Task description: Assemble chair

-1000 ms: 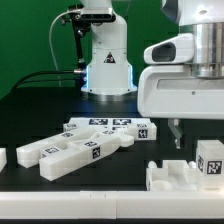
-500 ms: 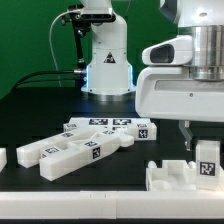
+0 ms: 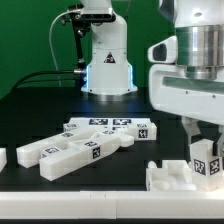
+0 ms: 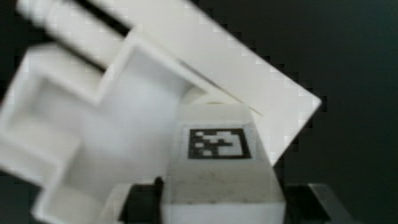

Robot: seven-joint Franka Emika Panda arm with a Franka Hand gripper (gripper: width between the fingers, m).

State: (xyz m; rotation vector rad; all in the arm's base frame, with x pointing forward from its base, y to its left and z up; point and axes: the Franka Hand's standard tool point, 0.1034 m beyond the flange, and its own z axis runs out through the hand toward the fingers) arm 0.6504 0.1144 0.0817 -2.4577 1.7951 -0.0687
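Clamping a tagged block (image 3: 207,165), jaws sit beside a slab (image 3: 165,179); bars (image 3: 75,151) well apart.

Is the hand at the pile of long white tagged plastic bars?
No, the hand grips the small white tagged block, apart from those bars.

Exterior view sat low, close, facing glossy white robot arm base (image 3: 108,68), wrist view looked down, very near, both shared matte-white tagged plastic block (image 3: 206,165)
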